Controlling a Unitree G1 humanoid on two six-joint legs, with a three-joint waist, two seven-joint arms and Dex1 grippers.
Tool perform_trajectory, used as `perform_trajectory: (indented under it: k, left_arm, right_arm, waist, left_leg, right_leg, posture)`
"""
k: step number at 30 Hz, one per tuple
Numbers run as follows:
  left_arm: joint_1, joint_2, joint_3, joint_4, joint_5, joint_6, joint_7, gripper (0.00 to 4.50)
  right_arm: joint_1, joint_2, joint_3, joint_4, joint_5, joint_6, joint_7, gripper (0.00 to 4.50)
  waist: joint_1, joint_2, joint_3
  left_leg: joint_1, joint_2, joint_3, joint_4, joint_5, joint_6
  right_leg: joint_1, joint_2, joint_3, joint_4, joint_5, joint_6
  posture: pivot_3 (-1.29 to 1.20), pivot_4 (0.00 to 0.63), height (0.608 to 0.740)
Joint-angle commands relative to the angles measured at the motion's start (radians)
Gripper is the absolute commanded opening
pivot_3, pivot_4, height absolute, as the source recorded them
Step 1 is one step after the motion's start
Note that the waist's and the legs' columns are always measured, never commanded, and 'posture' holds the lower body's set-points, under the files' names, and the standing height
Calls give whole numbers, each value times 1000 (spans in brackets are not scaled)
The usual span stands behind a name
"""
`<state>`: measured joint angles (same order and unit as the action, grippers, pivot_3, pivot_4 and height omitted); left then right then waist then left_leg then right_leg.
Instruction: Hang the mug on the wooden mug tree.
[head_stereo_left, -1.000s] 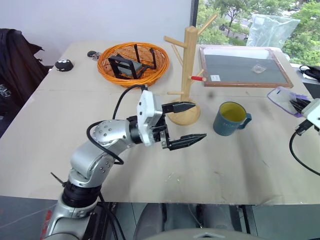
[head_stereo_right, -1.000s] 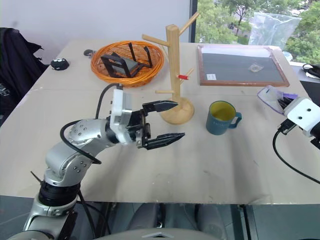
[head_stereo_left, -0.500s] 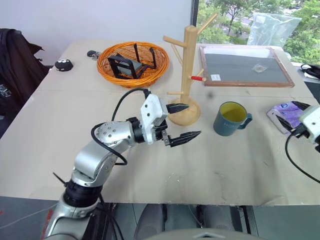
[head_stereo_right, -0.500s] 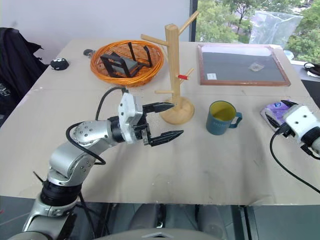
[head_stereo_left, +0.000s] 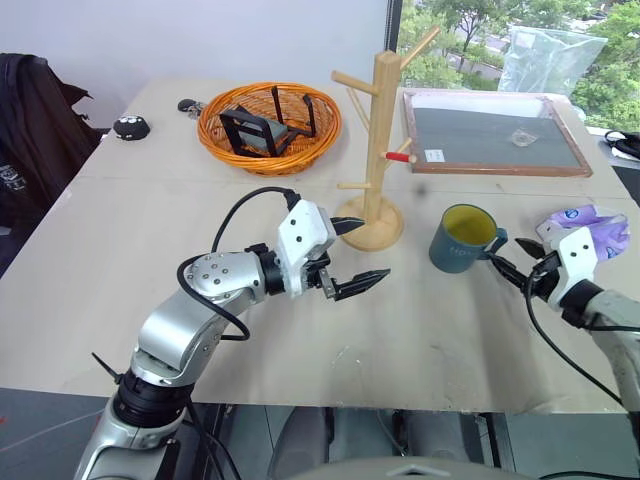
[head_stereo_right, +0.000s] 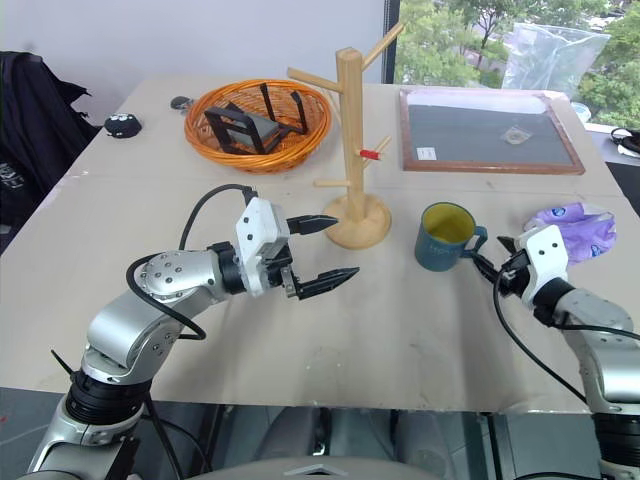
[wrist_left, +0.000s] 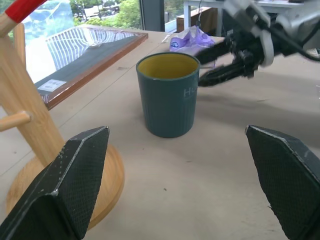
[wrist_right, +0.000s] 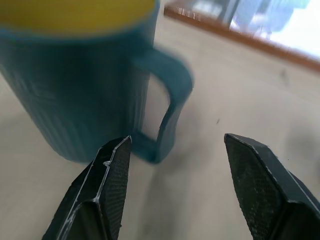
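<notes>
The mug (head_stereo_left: 465, 238) stands upright on the bench (head_stereo_left: 420, 330), just ahead of the right tool (head_stereo_left: 512, 262), whose jaws gape empty at its handle. The left tool (head_stereo_left: 353, 256) hangs open, empty, beside the wooden mug tree (head_stereo_left: 381, 150). A purple bag (head_stereo_left: 590, 222) lies behind the right tool, partly hidden; an orange basket (head_stereo_left: 268, 125) sits beyond the left.

Even daylight is admitted through the window (head_stereo_left: 500, 40) at the far right, so the table (head_stereo_left: 150, 220) is brightly lit and only soft, faint shadows are cast. In the right wrist view, the mug (wrist_right: 75, 80) is rendered blurred at close range.
</notes>
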<state>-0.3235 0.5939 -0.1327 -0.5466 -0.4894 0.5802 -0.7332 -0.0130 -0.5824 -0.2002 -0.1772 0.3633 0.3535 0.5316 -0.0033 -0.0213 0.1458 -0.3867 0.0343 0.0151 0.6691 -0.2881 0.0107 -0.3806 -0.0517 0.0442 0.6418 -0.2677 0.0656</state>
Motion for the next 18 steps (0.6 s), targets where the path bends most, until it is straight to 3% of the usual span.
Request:
perform_trajectory:
  k: [1, 6, 11, 14, 15, 18]
  left_arm:
    - [5, -4, 4, -50, 13, -16, 13, 4500]
    - [-13, -10, -3, -64, 12, 4, 23, 4500]
    - [-23, -10, -2, -62, 12, 11, 19, 4500]
    - [-28, -11, -2, -62, 10, 17, 20, 4500]
    - [-29, -11, -3, -65, 8, 20, 19, 4500]
    - [-34, -10, 1, -72, 3, 30, 23, 4500]
  right_arm:
    - [-11, 69, -21, -22, -2, 12, -86, 2932]
    - [-41, 162, -3, 21, -61, -26, -169, 2932]
    - [-99, 188, 10, 83, -112, -49, -201, 2932]
    - [-117, 190, 15, 114, -128, -61, -196, 2098]
    - [-121, 187, 22, 119, -130, -65, -183, 1443]
    - [-131, 185, 31, 118, -121, -60, -158, 160]
  waist:
    - [-2, 0, 0]
    - [-5, 0, 0]
    - [-7, 0, 0]
    - [-7, 0, 0]
    - [-7, 0, 0]
    - [-8, 0, 0]
  left_leg:
    - [0, 0, 0, 0, 0, 0]
    - [1, 0, 0, 0, -1, 1]
    - [2, 0, 0, 0, 0, 0]
    - [1, 0, 0, 0, 0, 0]
    - [1, 0, 0, 0, 0, 0]
    - [1, 0, 0, 0, 0, 0]
  right_leg:
    - [0, 0, 0, 0, 0, 0]
    - [1, 0, 1, 1, 0, 0]
    - [0, 0, 1, 1, 0, 0]
    - [0, 0, 1, 1, 0, 0]
    - [0, 0, 1, 1, 0, 0]
    - [0, 0, 1, 1, 0, 0]
  posture:
    - [0, 150, 737]
    - [0, 150, 737]
    - [0, 150, 737]
    - [0, 150, 737]
    - [0, 150, 737]
    - [0, 150, 737]
